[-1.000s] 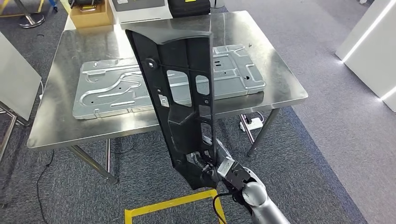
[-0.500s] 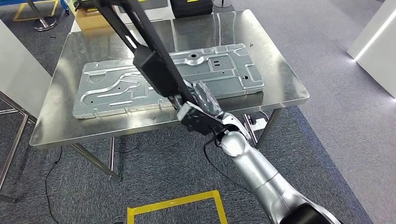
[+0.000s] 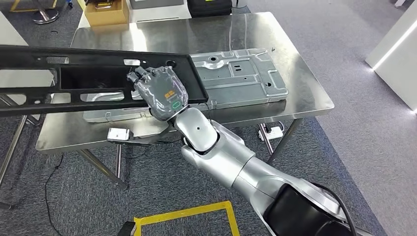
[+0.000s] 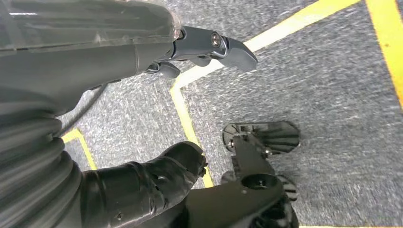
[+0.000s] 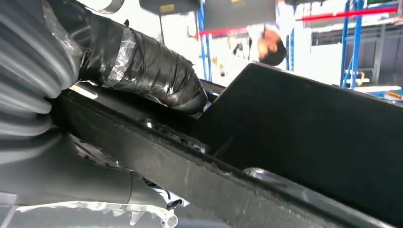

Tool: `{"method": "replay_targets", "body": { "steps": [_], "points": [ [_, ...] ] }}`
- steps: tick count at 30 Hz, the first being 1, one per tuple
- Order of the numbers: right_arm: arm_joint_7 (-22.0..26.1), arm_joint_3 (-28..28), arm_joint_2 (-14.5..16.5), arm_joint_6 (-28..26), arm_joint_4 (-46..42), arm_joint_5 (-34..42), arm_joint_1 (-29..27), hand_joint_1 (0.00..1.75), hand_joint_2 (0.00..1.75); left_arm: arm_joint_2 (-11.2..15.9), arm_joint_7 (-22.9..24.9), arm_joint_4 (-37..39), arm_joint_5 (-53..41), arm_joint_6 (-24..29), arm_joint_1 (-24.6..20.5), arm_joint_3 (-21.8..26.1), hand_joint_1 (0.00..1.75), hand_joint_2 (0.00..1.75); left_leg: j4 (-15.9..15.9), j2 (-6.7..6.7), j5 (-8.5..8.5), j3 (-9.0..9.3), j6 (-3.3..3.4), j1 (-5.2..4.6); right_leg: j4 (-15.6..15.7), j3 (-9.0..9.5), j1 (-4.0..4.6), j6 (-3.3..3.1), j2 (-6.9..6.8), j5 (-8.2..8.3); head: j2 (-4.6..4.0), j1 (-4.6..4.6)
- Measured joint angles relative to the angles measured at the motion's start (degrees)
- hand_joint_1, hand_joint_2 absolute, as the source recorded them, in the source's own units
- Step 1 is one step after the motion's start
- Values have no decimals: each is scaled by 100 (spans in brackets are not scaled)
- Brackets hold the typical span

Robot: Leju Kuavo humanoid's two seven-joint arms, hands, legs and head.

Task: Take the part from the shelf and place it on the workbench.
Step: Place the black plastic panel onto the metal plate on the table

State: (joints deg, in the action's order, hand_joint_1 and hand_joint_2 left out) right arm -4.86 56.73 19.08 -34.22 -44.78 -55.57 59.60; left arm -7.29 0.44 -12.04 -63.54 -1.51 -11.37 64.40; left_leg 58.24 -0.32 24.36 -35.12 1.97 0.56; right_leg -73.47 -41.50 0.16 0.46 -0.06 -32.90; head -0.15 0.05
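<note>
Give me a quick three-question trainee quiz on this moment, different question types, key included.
1. True or false: the long black part already lies flat on the workbench, released.
2. Which hand grips the part? A) left hand B) right hand C) both
3. Fill in: the stamped metal panel lies on the ____.

Key:
1. False. The right hand holds it tilted above the table.
2. B. The left hand hangs over the carpet, fingers apart, holding nothing.
3. workbench

Metal panel (image 3: 231, 76) across workbench (image 3: 305, 93) centre
</note>
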Motion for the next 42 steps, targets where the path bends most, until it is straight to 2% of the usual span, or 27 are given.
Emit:
{"method": "replay_targets", "body": {
  "steps": [1, 2, 3, 5, 7, 10, 12, 13, 15, 16, 17, 18, 20, 21, 23, 26, 27, 29, 31, 32, 33, 34, 36, 37, 38, 40, 42],
  "points": [
    [-70, 122, 2, -40, 91, -70, 14, 175, 175, -3, 13, 0, -13, -1, -14, -20, 0, 175, 2, -7, 7, 8, 6, -3, -225, -139, 0, -3, 0, -26, 0, 0],
    [-130, 226, 2, -60, 174, -137, 22, 175, 175, -6, 22, 0, -26, -2, -21, -34, 0, 175, 6, -14, 14, 17, 9, -8, -229, -176, 3, -15, 2, 62, 0, 0],
    [-188, 314, 3, -71, 256, -208, 32, 175, 175, -12, 33, 0, -42, -3, -24, -50, 0, 175, 9, -22, 24, 30, 9, -14, -10, -102, 10, -39, 3, 243, 0, 0],
    [-293, 456, 8, -81, 408, -320, 79, 175, 175, -41, 57, 2, -72, -8, -30, -91, 0, 175, 14, -32, 44, 47, -3, -33, 809, 260, 40, -127, 5, 665, 0, -1],
    [-377, 560, 26, -71, 561, -390, 147, 175, 175, -75, 80, 7, -90, -15, -46, -125, 0, 175, 20, -35, 56, 41, -39, -41, 1354, 507, 74, -185, 3, 840, 0, -2],
    [-431, 661, 43, -31, 807, -423, 201, 175, 175, -92, 109, 9, -103, -26, -67, -151, 0, 175, 8, -26, 68, 45, -120, -33, 1489, 572, 65, -206, 4, 847, 0, -2],
    [-432, 699, 50, 6, 945, -397, 226, 175, 175, -93, 114, 9, -109, -34, -76, -158, 0, 175, 206, -15, 193, -39, -178, -31, 1580, 633, 20, -244, -2, 858, 0, -2],
    [-431, 717, 58, 37, 1002, -370, 244, 175, 175, -93, 115, 9, -114, -38, -79, -159, 0, 175, 485, -9, 329, -176, -208, -19, 1608, 661, 8, -262, -5, 848, 0, -2],
    [-419, 744, 78, 141, 1124, -288, 272, 175, 175, -93, 115, 9, -122, -54, -80, -161, 0, 175, 1245, -8, 608, -575, -269, 10, 1616, 697, 9, -296, -4, 781, 0, -2],
    [-408, 750, 83, 200, 1187, -244, 275, 175, 175, -93, 115, 9, -126, -63, -75, -161, 0, 175, 1526, -7, 658, -742, -295, 31, 1614, 727, 9, -296, -5, 741, 0, -3],
    [-398, 751, 85, 251, 1252, -204, 273, 175, 175, -93, 115, 9, -127, -72, -68, -161, 0, 175, 1607, -4, 599, -817, -321, 55, 1610, 767, 7, -287, -6, 701, 0, -3],
    [-390, 751, 85, 286, 1307, -173, 272, 175, 175, -93, 115, 9, -127, -79, -60, -161, 0, 175, 1467, 1, 440, -779, -345, 81, 1603, 815, 1, -262, -7, 667, 0, -3],
    [-387, 751, 89, 315, 1386, -126, 279, 175, 175, -95, 115, 10, -128, -89, -48, -161, 0, 175, 754, 27, 19, -465, -390, 132, 1576, 919, -17, -189, -8, 577, 0, 0],
    [-387, 751, 91, 330, 1414, -104, 294, 175, 175, -102, 115, 14, -128, -92, -50, -161, 0, 175, 397, 39, -76, -290, -389, 130, 1553, 950, -15, -145, -4, 526, 0, -1],
    [-386, 751, 101, 373, 1467, -61, 322, 175, 175, -115, 114, 21, -131, -95, -62, -161, 0, 175, 71, 56, -36, -101, -311, 104, 1526, 987, -4, -68, 4, 453, 0, -2],
    [-371, 751, 107, 418, 1551, 15, 343, 175, 175, -116, 111, 24, -140, -97, -61, -162, 0, 175, 24, 42, 34, 10, -171, 80, 1374, 971, -16, 8, 5, 461, 1, -1],
    [-358, 751, 107, 426, 1583, 44, 355, 175, 175, -115, 110, 23, -142, -98, -64, -162, 0, 175, 6, 36, 53, 61, -134, 75, 1164, 853, -29, 27, 4, 478, 1, 1],
    [-326, 751, 106, 452, 1662, 93, 377, 175, 175, -112, 107, 22, -144, -98, -73, -162, 0, 175, -28, 26, 119, 174, -65, 68, 460, 385, -42, 54, 7, 399, 0, 3],
    [-297, 751, 98, 484, 1759, 116, 377, 175, 175, -110, 107, 22, -144, -98, -68, -161, 0, 175, -35, 8, 225, 292, -22, 45, -133, -118, -35, 48, 8, 124, 0, 3],
    [-289, 751, 92, 495, 1805, 121, 371, 175, 175, -110, 107, 22, -144, -98, -57, -161, 0, 175, -35, -7, 288, 368, -12, 33, -217, -279, -26, 30, 9, 47, 0, 3],
    [-285, 751, 87, 500, 1844, 121, 367, 175, 175, -111, 107, 22, -144, -98, -46, -161, 0, 175, -35, -22, 354, 452, -9, 25, -107, -347, -9, 1, 9, 97, 0, 3],
    [-284, 751, 84, 500, 1874, 121, 367, 175, 175, -114, 107, 23, -144, -99, -36, -161, 0, 175, -36, -36, 423, 542, -12, 21, 179, -329, 18, -37, 9, 292, 0, 3],
    [-284, 751, 82, 501, 1921, 123, 374, 175, 175, -133, 107, 29, -144, -102, -22, -161, 0, 175, -35, -55, 562, 690, -30, 17, 986, -166, 102, -134, 19, 975, 0, 2],
    [-283, 751, 84, 502, 1941, 123, 377, 175, 175, -147, 107, 34, -144, -104, -22, -161, 0, 175, -38, -67, 621, 736, -53, 13, 1270, -91, 136, -176, 27, 1233, 0, 5],
    [-283, 751, 85, 503, 1959, 124, 379, 175, 175, -158, 108, 38, -144, -106, -23, -161, 0, 175, -52, -77, 666, 763, -80, 9, 1432, -48, 160, -212, 34, 1393, 0, 7],
    [-282, 751, 88, 504, 1987, 125, 386, 175, 175, -164, 108, 42, -144, -106, -28, -161, 0, 175, -71, -86, 684, 822, -144, -1, 1493, 18, 160, -270, 34, 1389, 0, 9],
    [-282, 751, 92, 503, 2010, 126, 398, 175, 175, -160, 108, 42, -144, -105, -28, -162, 0, 175, 83, -63, 701, 814, -185, 0, 1574, 139, 131, -331, 32, 1355, 0, 6]
  ]
}}
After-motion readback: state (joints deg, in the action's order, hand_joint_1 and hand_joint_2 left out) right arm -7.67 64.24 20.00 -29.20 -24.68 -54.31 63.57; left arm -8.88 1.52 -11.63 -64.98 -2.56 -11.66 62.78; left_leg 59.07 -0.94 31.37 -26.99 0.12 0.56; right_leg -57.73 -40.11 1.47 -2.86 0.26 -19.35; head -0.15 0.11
